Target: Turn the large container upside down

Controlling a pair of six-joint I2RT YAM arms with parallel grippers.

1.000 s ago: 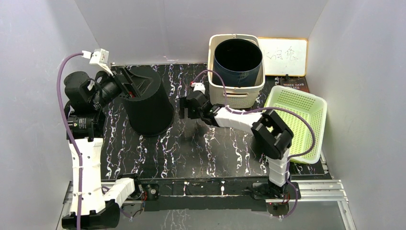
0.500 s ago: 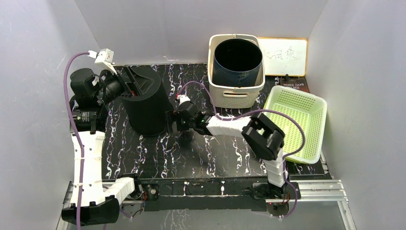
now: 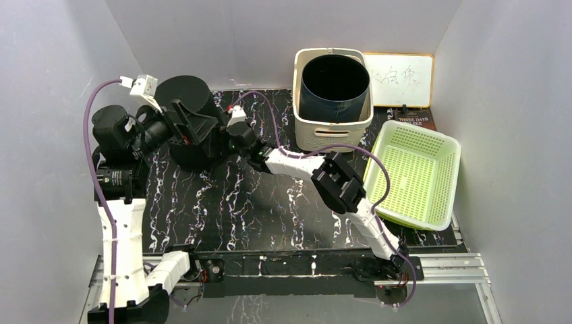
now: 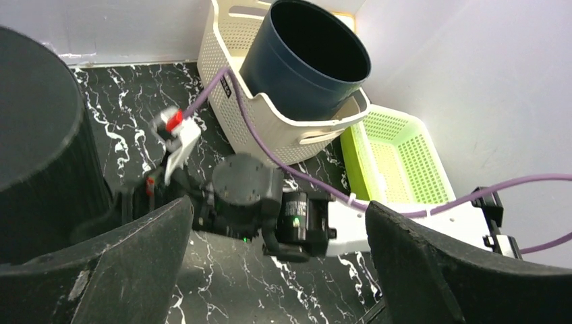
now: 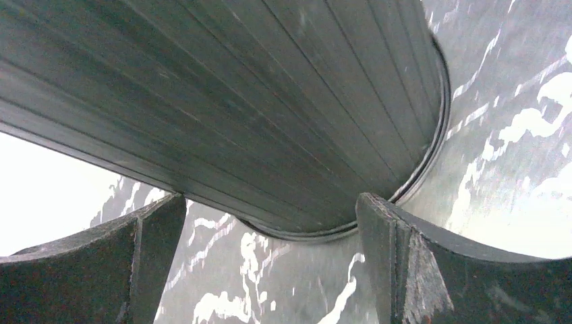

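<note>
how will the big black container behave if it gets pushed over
Likely stiff: the black container holds its round shape while tilted. Round and seemingly tapered, it would probably roll in a curve. Its ribbed wall looks slippery.

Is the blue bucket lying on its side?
No, the blue bucket stands upright inside the white basket, with its open mouth facing up.

Whiteboard [image 3: 399,79] against the rear wall: handwritten characters, not legible. Dark cover [image 3: 413,121] lying just below it: "THREE DAYS" (second line too small to read).
</note>
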